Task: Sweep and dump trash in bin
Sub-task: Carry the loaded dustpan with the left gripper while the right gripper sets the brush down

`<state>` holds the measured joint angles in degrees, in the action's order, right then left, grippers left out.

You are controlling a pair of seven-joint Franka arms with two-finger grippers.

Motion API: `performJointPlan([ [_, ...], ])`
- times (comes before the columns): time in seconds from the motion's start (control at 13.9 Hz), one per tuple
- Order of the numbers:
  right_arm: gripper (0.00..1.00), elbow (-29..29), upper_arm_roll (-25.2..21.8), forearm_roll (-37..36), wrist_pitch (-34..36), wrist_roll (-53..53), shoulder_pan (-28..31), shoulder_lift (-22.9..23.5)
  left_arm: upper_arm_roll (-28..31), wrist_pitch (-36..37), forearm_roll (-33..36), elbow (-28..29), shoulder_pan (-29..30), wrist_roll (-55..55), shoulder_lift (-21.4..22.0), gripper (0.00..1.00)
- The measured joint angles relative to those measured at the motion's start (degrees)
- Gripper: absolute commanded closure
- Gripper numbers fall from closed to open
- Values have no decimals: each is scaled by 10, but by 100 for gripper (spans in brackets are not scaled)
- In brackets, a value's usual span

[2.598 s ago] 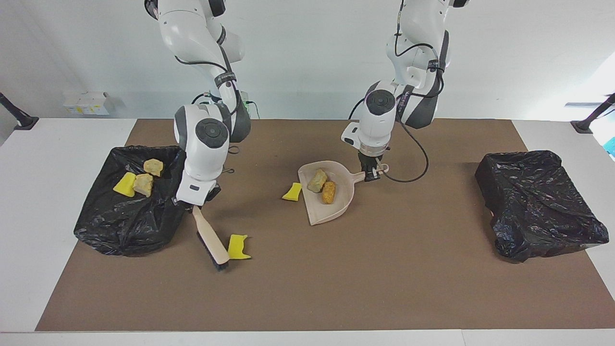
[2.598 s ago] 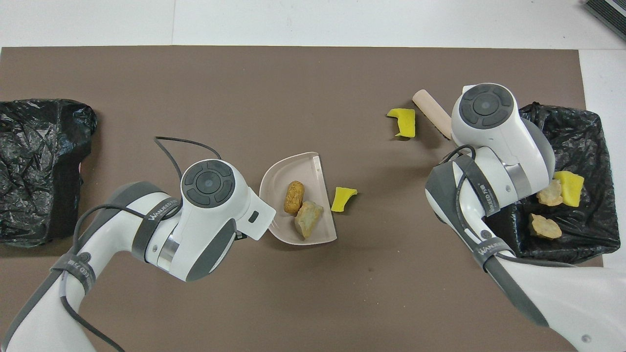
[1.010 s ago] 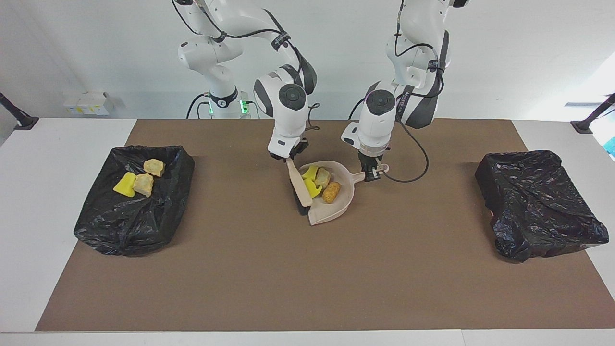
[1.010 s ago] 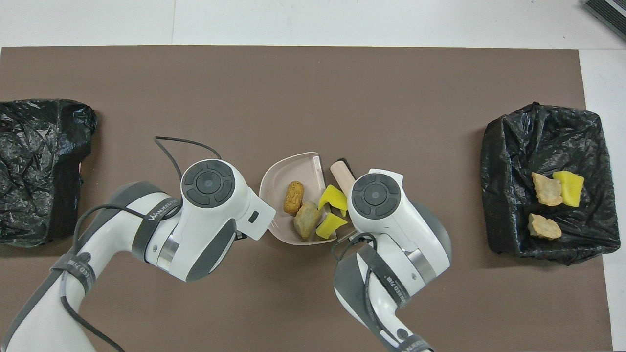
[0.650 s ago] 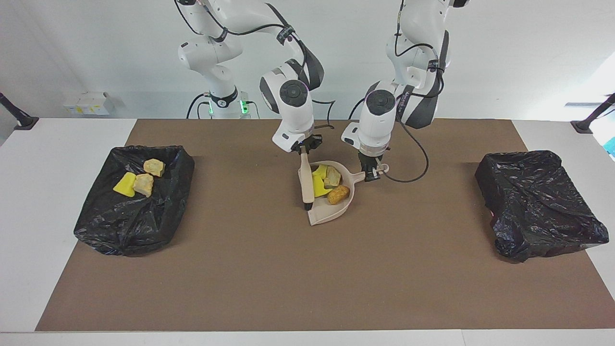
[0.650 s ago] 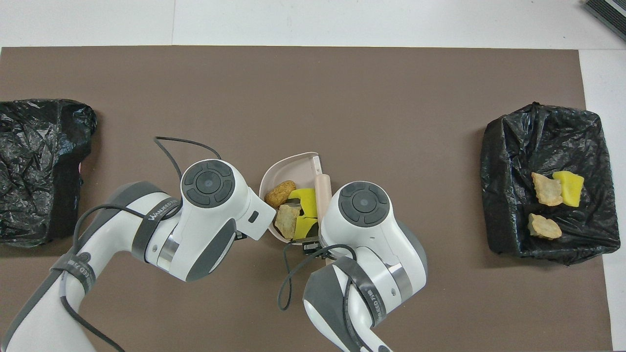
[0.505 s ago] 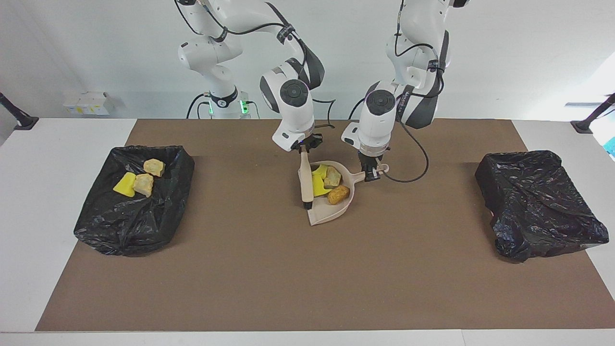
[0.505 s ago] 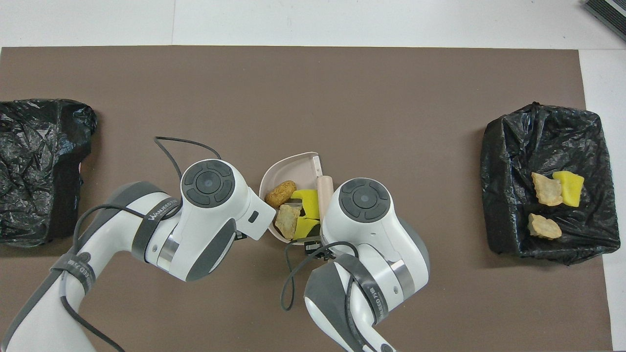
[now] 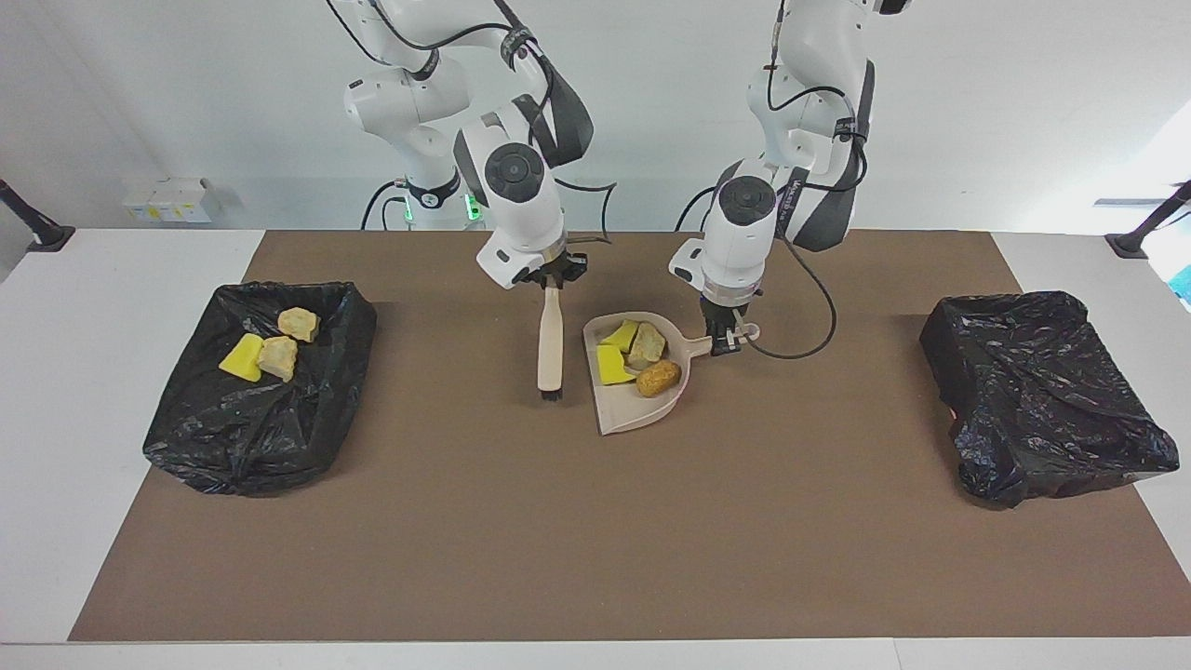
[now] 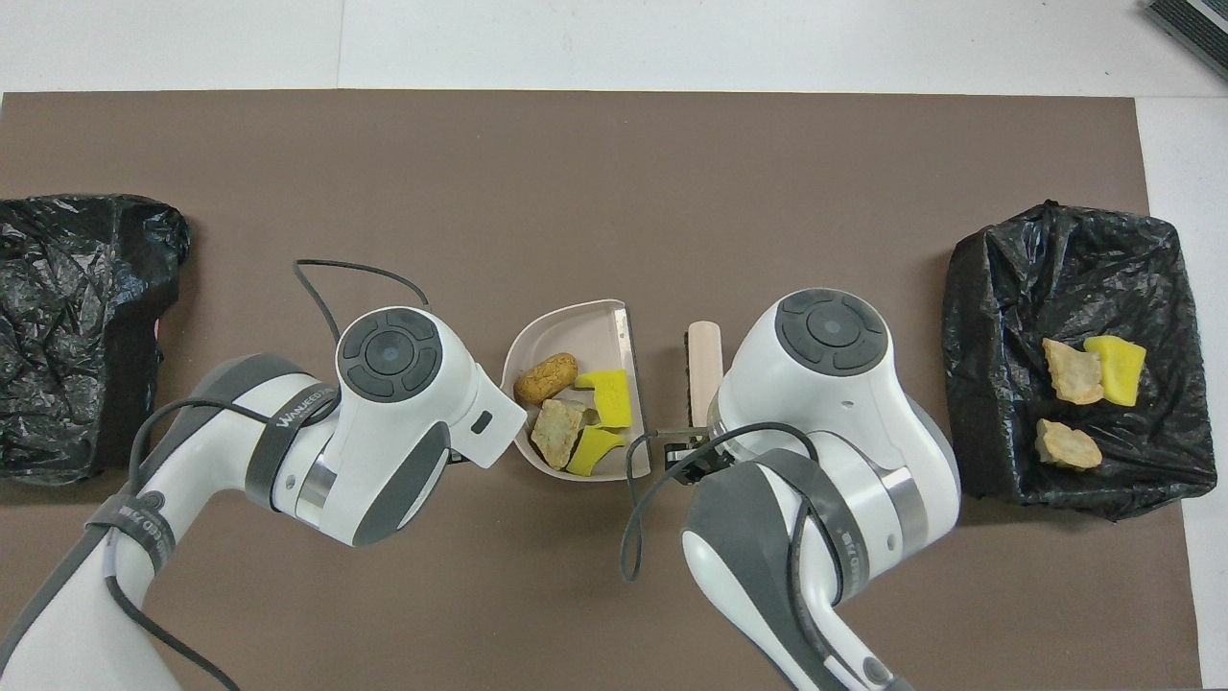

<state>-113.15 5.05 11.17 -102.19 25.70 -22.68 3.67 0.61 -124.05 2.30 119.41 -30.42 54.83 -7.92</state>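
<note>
Four scraps (image 9: 635, 355) lie loose in the dustpan (image 9: 642, 409), pinched at its handle by the left gripper (image 9: 724, 342), while the brush (image 9: 551, 349) is clamped beside it by the right gripper (image 9: 549, 275); tilted carelessly, they could be spilled.

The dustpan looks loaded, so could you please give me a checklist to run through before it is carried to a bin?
1. Left tool shut on the dustpan handle: ok.
2. Four scraps inside the dustpan: ok.
3. No scraps loose on the mat: ok.
4. Brush, held by the right tool, apart from the dustpan: ok.
5. Bin at the right arm's end open: ok.
6. Dustpan level: cannot tell.
</note>
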Motion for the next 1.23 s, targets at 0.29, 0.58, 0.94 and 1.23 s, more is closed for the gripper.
performJointPlan([
  [0.29, 100, -2, 2, -25, 54, 3, -13, -43, 1, -8, 0, 0, 18, 49, 0, 100],
  [0.58, 100, -49, 9, -39, 35, 57, -92, -95, 2, -10, 0, -2, 37, 67, -1, 100],
  [0.94, 100, -115, 11, -39, -60, 138, -180, -124, 3, -6, 0, -16, 71, 109, -1, 100],
  [1.23, 100, -152, 12, -39, -142, 206, -236, -106, 3, 53, -3, -62, 100, 143, -1, 100],
])
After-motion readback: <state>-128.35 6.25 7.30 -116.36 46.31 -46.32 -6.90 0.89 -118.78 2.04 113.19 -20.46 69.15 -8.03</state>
